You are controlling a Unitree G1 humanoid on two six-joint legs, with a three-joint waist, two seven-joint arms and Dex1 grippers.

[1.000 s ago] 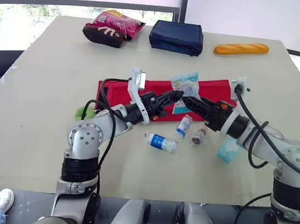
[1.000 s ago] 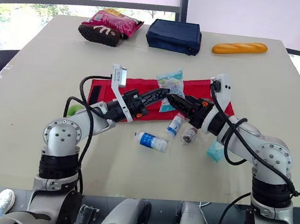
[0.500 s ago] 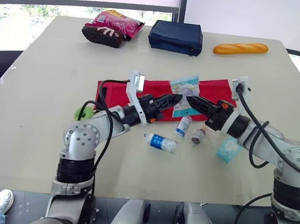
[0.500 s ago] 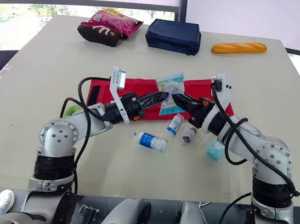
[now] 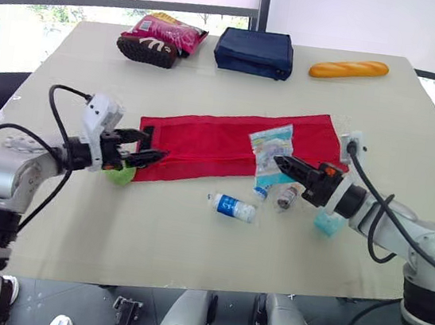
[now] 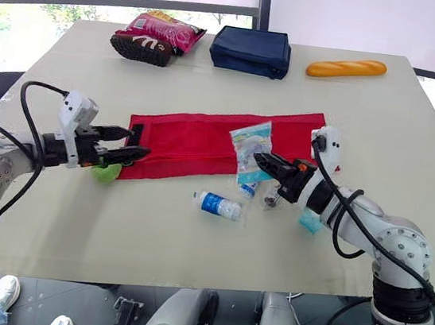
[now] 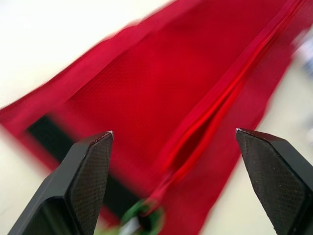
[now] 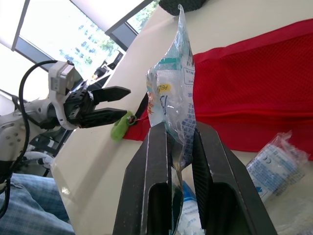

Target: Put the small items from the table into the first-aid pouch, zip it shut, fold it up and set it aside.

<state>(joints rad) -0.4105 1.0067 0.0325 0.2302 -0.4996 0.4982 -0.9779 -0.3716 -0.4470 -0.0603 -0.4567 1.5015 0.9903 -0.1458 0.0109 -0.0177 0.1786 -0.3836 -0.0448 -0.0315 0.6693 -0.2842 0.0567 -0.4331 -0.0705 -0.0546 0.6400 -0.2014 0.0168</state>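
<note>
Right gripper [image 8: 180, 142]: clamped on packet [image 5: 270, 144], upright over the pouch [image 5: 204, 141].
Left gripper [image 7: 174, 132]: fingers spread wide, at pouch's left end, near green pull [image 5: 123, 175].

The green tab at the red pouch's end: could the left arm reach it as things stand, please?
Probably yes: the left end effector is open at that end of the red pouch, with the green tab close beside it and nothing between.
</note>
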